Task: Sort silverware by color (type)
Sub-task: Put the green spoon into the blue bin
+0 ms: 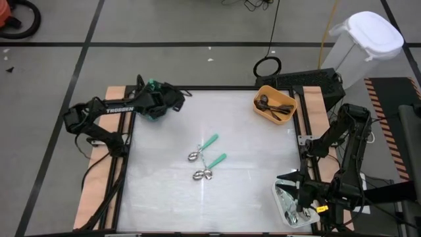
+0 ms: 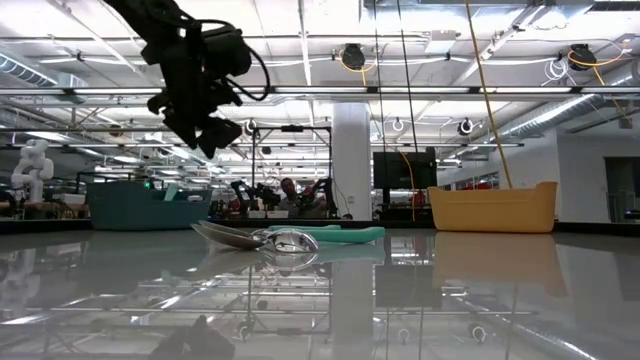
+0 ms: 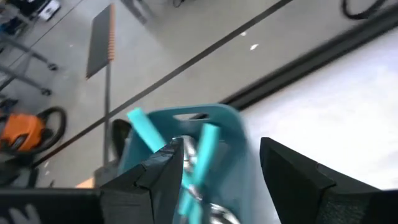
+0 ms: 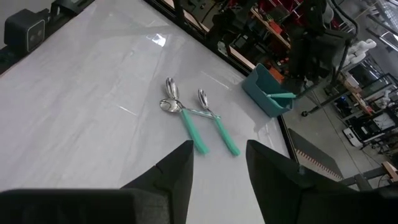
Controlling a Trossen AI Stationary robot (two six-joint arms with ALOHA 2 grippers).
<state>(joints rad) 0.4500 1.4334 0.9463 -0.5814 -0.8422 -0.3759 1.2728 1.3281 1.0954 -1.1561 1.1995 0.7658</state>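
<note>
1. The left hand (image 1: 160,100) hangs over the teal bin (image 1: 155,110) at about ten o'clock on the bench (image 1: 164,197).
2. Its two fingers (image 3: 158,180) stand apart and hold nothing.
3. Right under that hand, teal-handled spoons (image 3: 198,158) stick up inside the teal bin.
4. Near the middle of the bench lie two more teal-handled spoons, the far spoon (image 1: 202,148) and the near spoon (image 1: 209,166), side by side.
5. A plain silver spoon (image 4: 170,86) lies with them, its bowl by the near spoon's bowl.
6. These are well apart from both hands.
7. The orange bin (image 1: 274,105) at about two o'clock holds dark spoons (image 1: 271,105).
8. The right hand (image 1: 304,201) waits at about five o'clock over the white bin (image 1: 284,205), which holds shiny silverware (image 1: 287,199).
9. Its fingers (image 4: 277,174) are apart with nothing between them.
</note>
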